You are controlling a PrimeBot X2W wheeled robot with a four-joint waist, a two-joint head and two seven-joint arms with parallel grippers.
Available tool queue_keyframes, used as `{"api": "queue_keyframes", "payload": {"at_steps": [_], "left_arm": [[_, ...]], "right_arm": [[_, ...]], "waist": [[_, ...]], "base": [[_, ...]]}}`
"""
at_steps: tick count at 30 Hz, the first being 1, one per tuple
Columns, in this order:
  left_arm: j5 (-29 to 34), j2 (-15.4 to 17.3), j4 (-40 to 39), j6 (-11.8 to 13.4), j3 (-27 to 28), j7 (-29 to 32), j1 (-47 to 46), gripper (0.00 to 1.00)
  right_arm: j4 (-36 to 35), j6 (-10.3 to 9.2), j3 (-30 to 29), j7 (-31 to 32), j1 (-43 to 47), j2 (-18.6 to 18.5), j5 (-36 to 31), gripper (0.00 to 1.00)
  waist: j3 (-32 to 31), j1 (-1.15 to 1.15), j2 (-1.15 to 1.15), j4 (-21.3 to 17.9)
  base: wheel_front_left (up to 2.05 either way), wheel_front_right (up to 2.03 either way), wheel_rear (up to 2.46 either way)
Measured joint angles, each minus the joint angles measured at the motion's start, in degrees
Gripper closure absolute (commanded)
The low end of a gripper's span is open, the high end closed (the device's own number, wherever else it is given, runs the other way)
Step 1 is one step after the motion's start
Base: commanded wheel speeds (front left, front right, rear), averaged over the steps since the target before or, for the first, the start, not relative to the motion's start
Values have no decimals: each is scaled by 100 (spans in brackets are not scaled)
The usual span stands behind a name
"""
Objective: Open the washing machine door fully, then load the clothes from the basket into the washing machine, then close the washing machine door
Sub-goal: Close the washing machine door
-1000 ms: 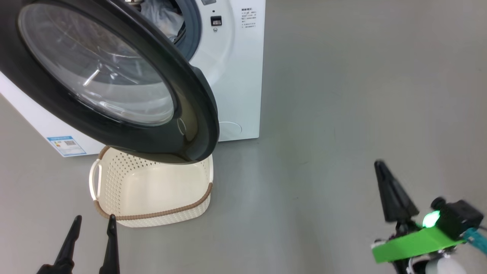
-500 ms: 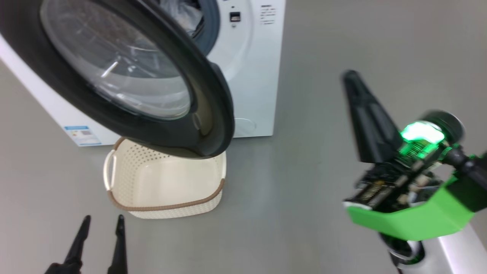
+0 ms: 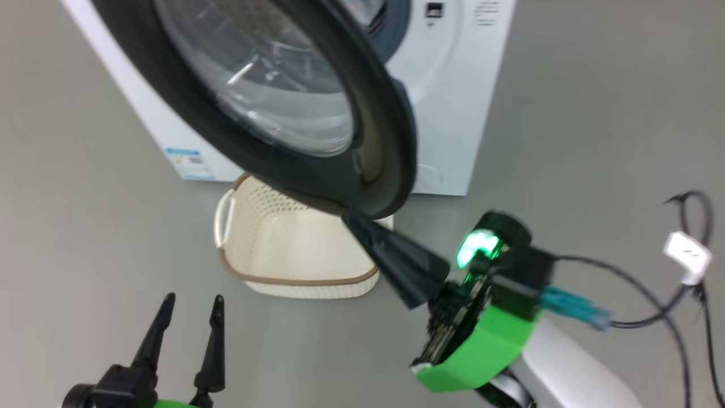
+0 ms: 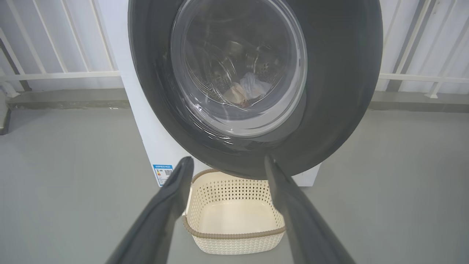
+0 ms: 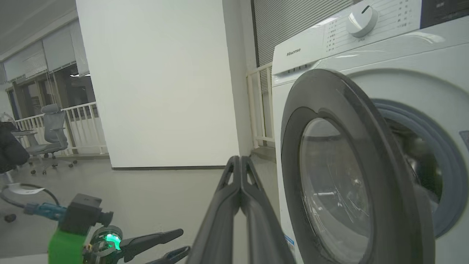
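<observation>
Door (image 3: 266,90) hangs over basket (image 3: 294,281); R gripper (image 3: 352,222) near its edge.

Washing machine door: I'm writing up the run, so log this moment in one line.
washing machine door: open | basket: empty | clothes: in washing machine | right gripper: shut, near door's lower edge | left gripper: open, free

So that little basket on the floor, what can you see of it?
The basket is cream plastic, rectangular with rounded corners. Its walls are pierced with small holes and topped by a brown woven-look rim. A loop handle shows on one side. It stands upright on the grey floor, close before the washing machine, partly under the open door. Its bottom is bare: nothing lies in it.
</observation>
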Motion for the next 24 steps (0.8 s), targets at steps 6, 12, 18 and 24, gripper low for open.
{"api": "queue_keyframes", "payload": {"at_steps": [6, 12, 18, 24], "left_arm": [[-64, -1, -11, 44, -179, 0, -177, 0], [-258, -15, -23, 148, -391, 0, -502, 0], [-435, -34, -24, 253, -615, 0, -838, 0], [-624, -38, -24, 296, -712, -1, -1085, 0]], "right_arm": [[794, 0, 249, -9, 69, -63, 25, 100], [1395, 0, 60, -126, 34, -123, 43, 100], [1962, 0, -324, -221, -408, -142, 16, 100], [2391, 0, -580, -268, -884, -125, 7, 100]], "waist": [[263, 0, 0, 270], [631, 0, 0, 449], [1033, 0, 0, 598], [1340, 0, 0, 691]], "base": [[0, 0, 0], [0, 0, 0], [0, 0, 0], [0, 0, 0]]}}
